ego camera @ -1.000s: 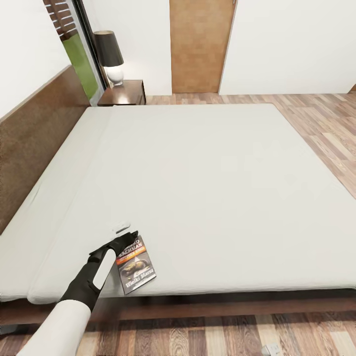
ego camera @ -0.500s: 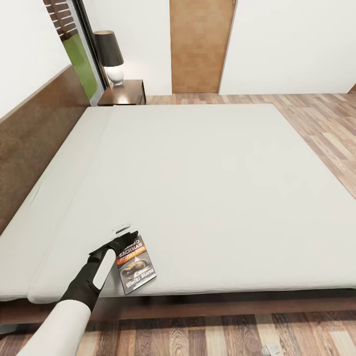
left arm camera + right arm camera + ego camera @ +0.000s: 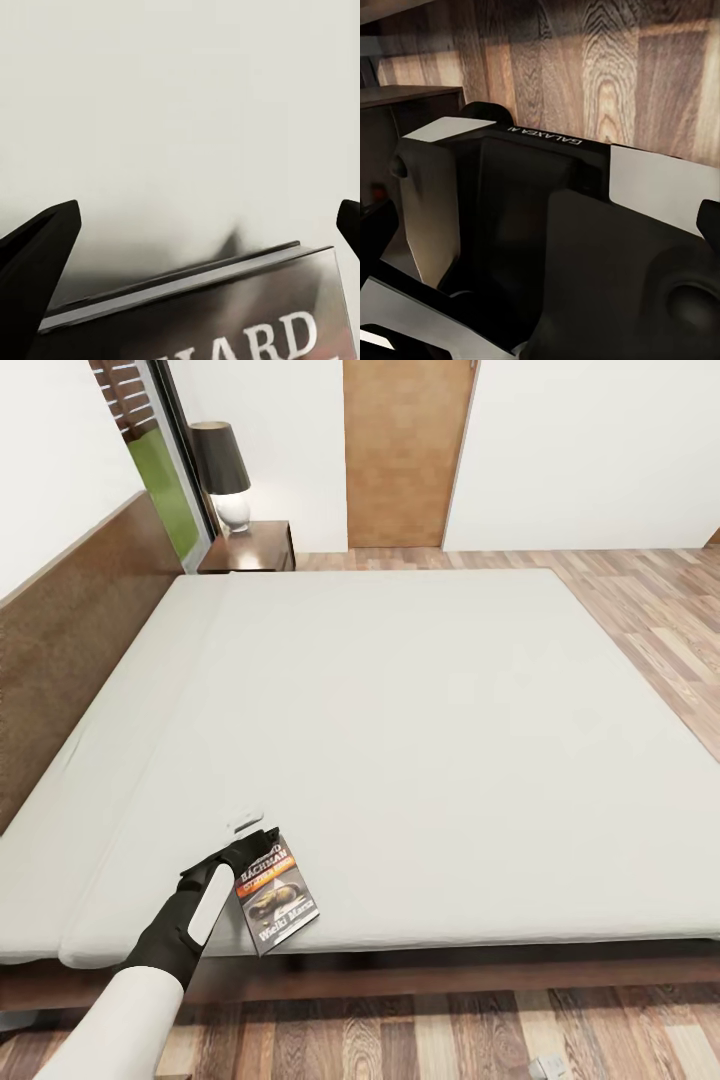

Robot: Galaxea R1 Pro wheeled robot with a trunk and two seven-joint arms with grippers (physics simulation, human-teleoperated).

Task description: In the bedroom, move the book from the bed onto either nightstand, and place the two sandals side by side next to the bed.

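The book (image 3: 278, 897), dark grey with white lettering and an orange band, lies face up on the off-white bed (image 3: 420, 740), at the near left edge of the mattress. My left gripper (image 3: 262, 840) reaches in over the book's far left corner. In the left wrist view its fingers (image 3: 37, 277) stand wide apart, open, with the book's (image 3: 210, 315) top edge between them; no pad touches it. The nightstand (image 3: 250, 548) stands at the far corner of the bed. The right gripper (image 3: 540, 225) is open, close to my own body. The sandals are out of view.
A dark-shaded lamp (image 3: 222, 468) stands on the nightstand. The brown headboard (image 3: 70, 630) runs along the left. A wooden door (image 3: 405, 450) is in the far wall. Wood floor (image 3: 660, 620) runs around the bed. A small white patch (image 3: 245, 822) is part of the gripper.
The book has turned slightly, its right corner a little farther from the bed's edge. The left arm has stayed in place.
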